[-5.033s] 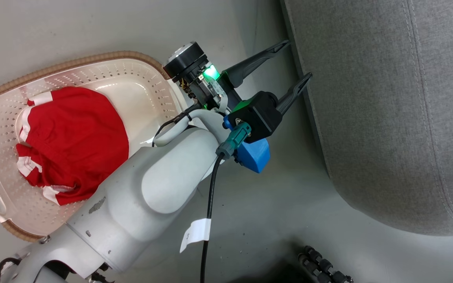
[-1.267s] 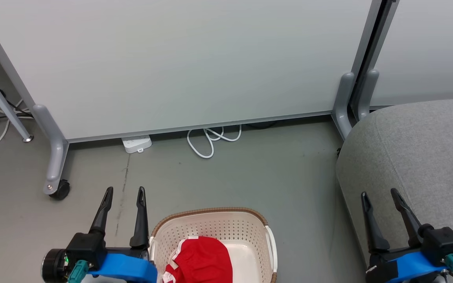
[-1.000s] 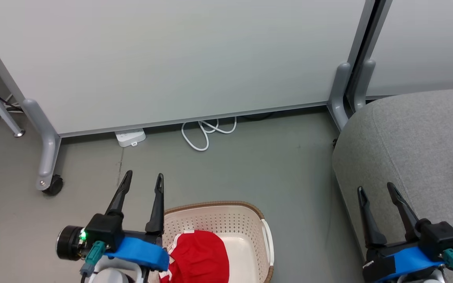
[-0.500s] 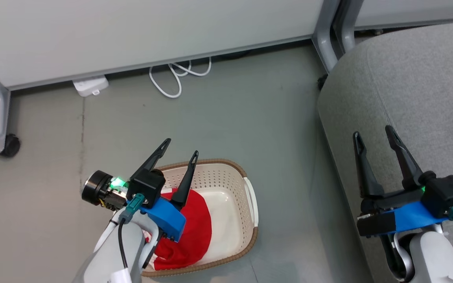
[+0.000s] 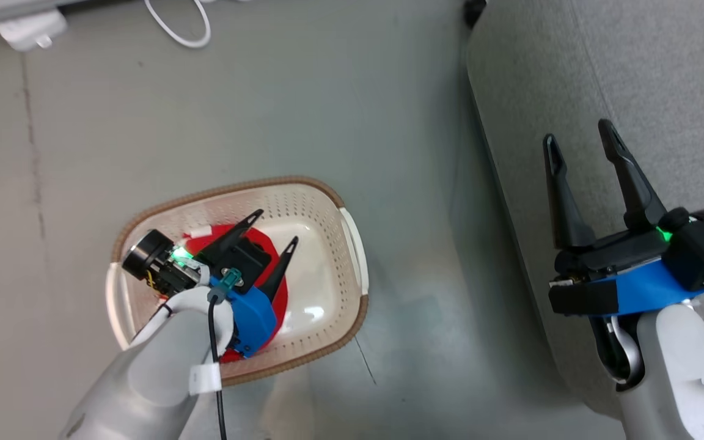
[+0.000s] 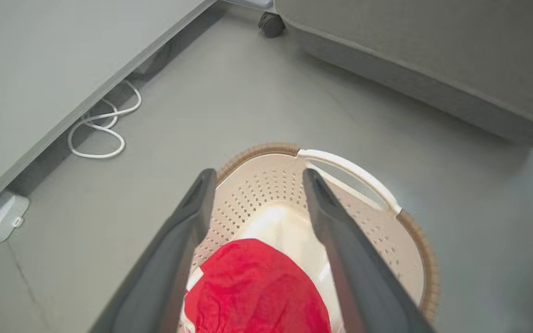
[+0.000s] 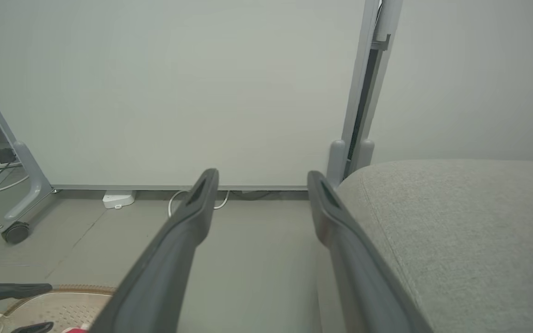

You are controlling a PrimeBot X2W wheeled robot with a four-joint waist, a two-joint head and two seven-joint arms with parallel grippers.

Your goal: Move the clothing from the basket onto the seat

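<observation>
Two grippers, both spread wide and holding nothing. In the head view the left gripper [image 5: 277, 226] hangs over the basket [image 5: 236, 185], where the red clothing [image 5: 281, 297] lies bunched; the right gripper [image 5: 577, 132] stands above the edge of the grey seat [image 5: 633, 61]. The left wrist view adds the basket's white handle [image 6: 350, 169] and a looped white cable [image 6: 100, 134]. The right wrist view adds a pale partition panel [image 7: 178, 92] on a castor [image 7: 15, 232]. The basket stands on a grey floor [image 5: 327, 91], near the seat.
</observation>
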